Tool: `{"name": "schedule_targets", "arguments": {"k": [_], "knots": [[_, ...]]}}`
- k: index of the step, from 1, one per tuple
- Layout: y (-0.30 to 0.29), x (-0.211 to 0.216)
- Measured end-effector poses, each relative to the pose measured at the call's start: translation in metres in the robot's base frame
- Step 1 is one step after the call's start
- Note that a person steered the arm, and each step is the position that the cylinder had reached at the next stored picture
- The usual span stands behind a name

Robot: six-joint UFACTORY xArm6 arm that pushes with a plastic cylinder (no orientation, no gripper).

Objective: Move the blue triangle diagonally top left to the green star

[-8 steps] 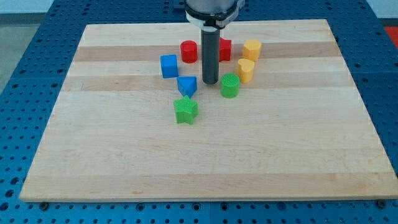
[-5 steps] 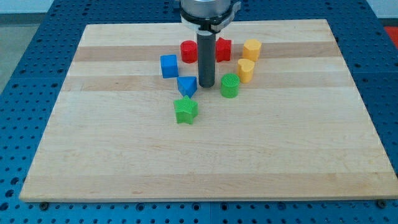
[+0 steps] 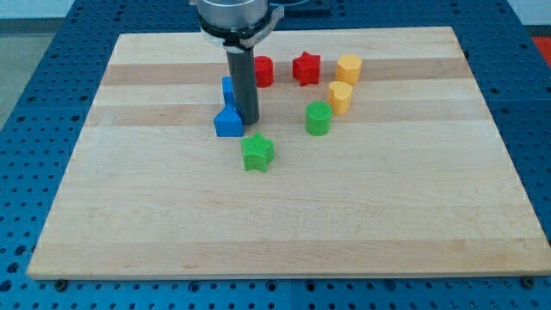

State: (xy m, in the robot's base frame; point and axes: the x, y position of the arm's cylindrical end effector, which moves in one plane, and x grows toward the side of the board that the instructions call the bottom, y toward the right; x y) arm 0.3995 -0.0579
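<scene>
Blue triangle block (image 3: 228, 123) sits on the light wooden table (image 3: 129, 215), a little up and to the view's left of the green star-shaped block (image 3: 257, 151), close to it but not touching. My tip (image 3: 248, 120) is down on the table just beside the triangle's right edge, touching it or nearly so; I can't tell which from this angle. No jaws on this tool, it's a plain dark rod, so nothing to open or close and nothing clamped.

Key relation: triangle lies to the view's left of my tip and slightly toward the bottom, so any push from here drives it left, away from the star's column. I judge the block is already about at the star's upper-left diagonal, so the task looks nearly done or done; more leftward push would likely overshoot. If a tweak is needed, I'd come around to the other side of the triangle.

Blue cube block (image 3: 227, 87) is right behind the rod, partly hidden, just above the triangle. Red cylinder block (image 3: 263, 71) and red star block (image 3: 305, 67) sit toward the view's top. Yellow hexagonal block (image 3: 348, 67) and a second yellow block (image 3: 340, 96), shape unclear, are to the right. Green ribbed cylinder block (image 3: 318, 118) is right of my tip, well apart from the triangle.
</scene>
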Motion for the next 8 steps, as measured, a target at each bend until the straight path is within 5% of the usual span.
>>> {"name": "schedule_targets", "arguments": {"k": [4,8], "knots": [[0.062,0.005],[0.062,0.013]]}}
